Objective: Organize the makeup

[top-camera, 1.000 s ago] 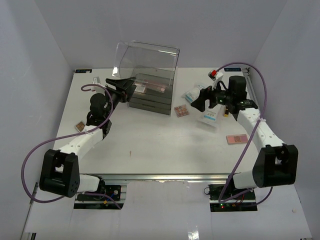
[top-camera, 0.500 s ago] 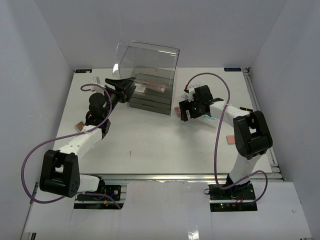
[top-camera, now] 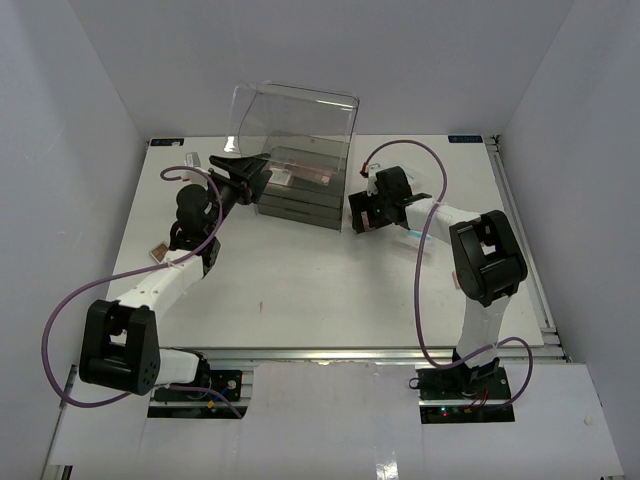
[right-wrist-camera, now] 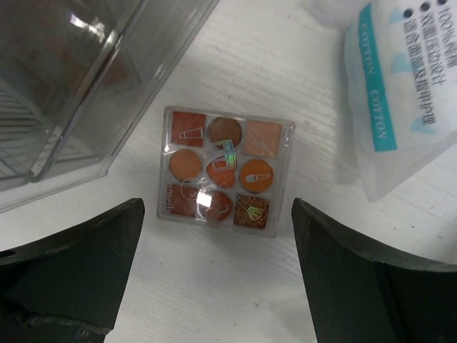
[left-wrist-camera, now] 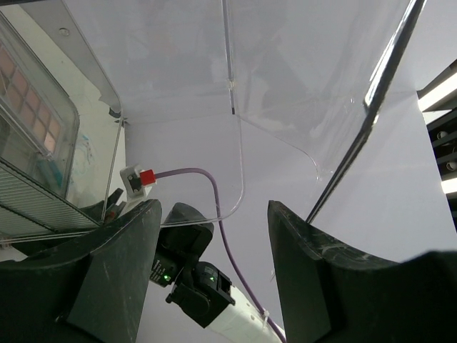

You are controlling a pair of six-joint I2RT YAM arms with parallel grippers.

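Observation:
In the right wrist view a square orange and brown palette (right-wrist-camera: 225,170) lies flat on the white table just right of the clear box (right-wrist-camera: 78,78). My right gripper (right-wrist-camera: 218,209) hangs open above it, one finger on each side and apart from it. A white-and-blue cotton packet (right-wrist-camera: 400,93) lies at the upper right. In the top view my right gripper (top-camera: 361,212) hides the palette. My left gripper (top-camera: 245,173) is open and empty at the box's left front corner. It looks up through the raised clear lid (left-wrist-camera: 300,86). A pink palette (left-wrist-camera: 28,93) lies in the box top.
The clear box with dark drawers (top-camera: 300,195) stands at the back centre, its lid (top-camera: 295,120) tilted up. A small brown palette (top-camera: 158,252) lies at the left edge, another small item (top-camera: 192,160) at the back left. Part of a packet (top-camera: 420,236) shows under the right arm.
My right arm has swung left from the table's right side to the box's right front, open over the orange palette. The left arm has hardly moved.

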